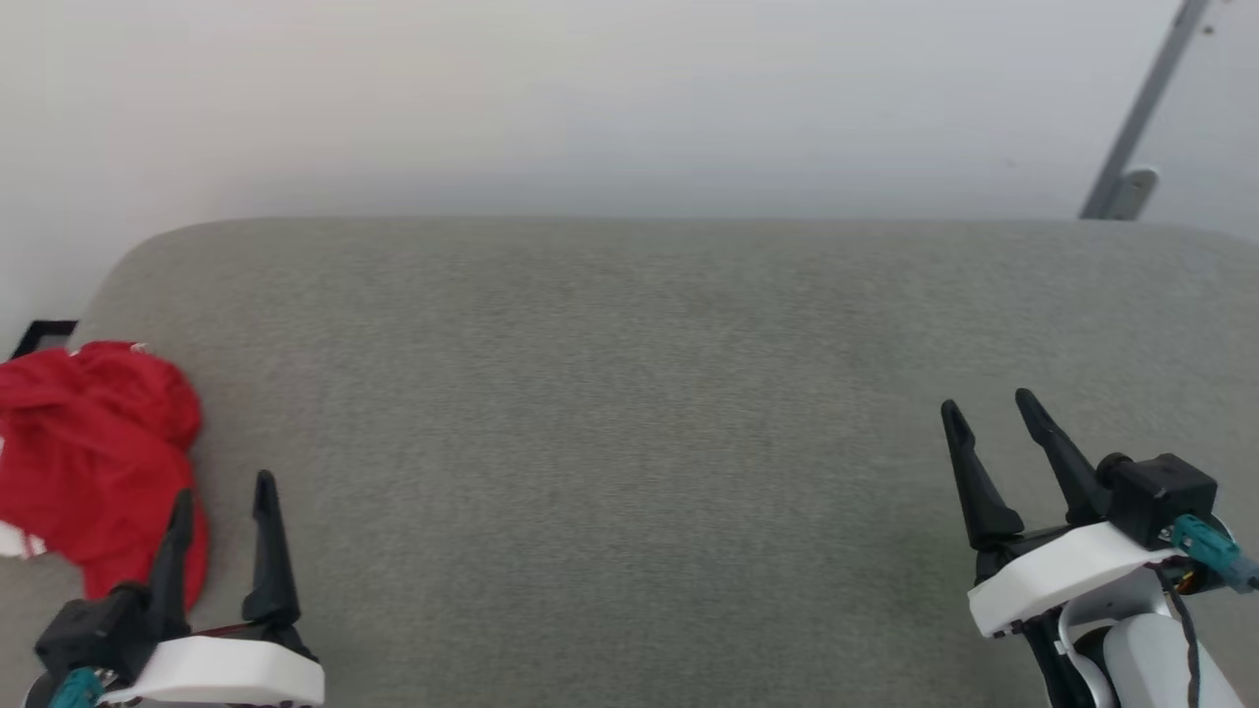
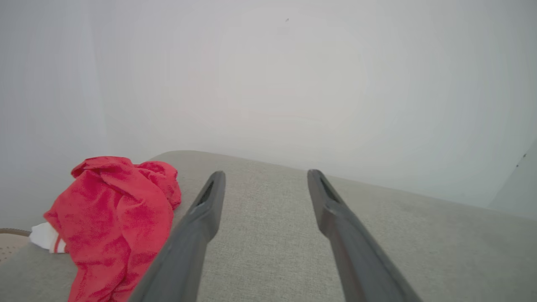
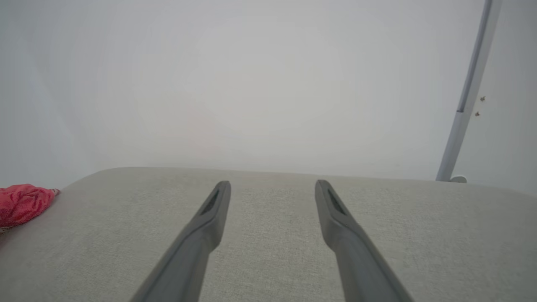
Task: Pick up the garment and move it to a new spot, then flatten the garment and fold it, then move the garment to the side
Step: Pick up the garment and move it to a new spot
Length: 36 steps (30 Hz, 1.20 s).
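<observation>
You've got the garment (image 1: 93,462) bunched at the 9 o'clock edge of the grey padded surface (image 1: 629,393), just 10 o'clock of the nearer left gripper (image 1: 223,489), right gripper (image 1: 987,402) well apart, both jaws open, empty.

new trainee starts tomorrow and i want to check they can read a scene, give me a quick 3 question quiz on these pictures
1. True or false: the red shirt lies flat and folded in the middle of the grey cushion.
2. Which jaws are nearer the shirt? A) the left jaws B) the right jaws C) both the same
3. Fill in: both sets of jaws are ___ and hold nothing.

Key
1. False: it sits crumpled at the cushion's left end.
2. A
3. open
</observation>
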{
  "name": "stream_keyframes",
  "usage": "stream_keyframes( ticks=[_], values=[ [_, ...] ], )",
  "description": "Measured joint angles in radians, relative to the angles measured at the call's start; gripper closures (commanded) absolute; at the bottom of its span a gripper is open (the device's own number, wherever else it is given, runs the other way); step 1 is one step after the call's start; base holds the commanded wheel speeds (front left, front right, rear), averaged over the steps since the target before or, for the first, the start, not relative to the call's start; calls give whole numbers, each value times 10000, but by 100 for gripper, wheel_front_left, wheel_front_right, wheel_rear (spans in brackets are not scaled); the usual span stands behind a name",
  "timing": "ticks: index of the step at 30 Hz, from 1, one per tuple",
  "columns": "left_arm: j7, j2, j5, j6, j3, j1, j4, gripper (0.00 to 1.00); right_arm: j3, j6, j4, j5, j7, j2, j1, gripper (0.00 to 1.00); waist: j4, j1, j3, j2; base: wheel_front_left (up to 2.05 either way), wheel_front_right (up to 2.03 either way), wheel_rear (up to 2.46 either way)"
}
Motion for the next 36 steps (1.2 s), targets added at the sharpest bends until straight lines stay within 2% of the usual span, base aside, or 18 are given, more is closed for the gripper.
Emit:
stream_keyframes(
  ticks=[13,21,30,36],
  values=[
    [150,180,-267,639,612,417,4,0,922,0,268,136,17,65,-195,0,1879,0,-314,0,0,0,0],
    [234,211,-479,884,995,913,-261,0,1668,0,460,366,15,151,-451,0,2938,0,-522,0,0,0,0],
    [251,244,-658,966,1118,1204,-523,0,1916,2,715,546,-121,117,-583,0,3350,0,-480,0,0,0,0],
    [410,430,-968,736,1039,455,-186,0,1519,2,717,637,-194,-29,-615,0,3270,0,-192,0,0,0,0]
  ],
)
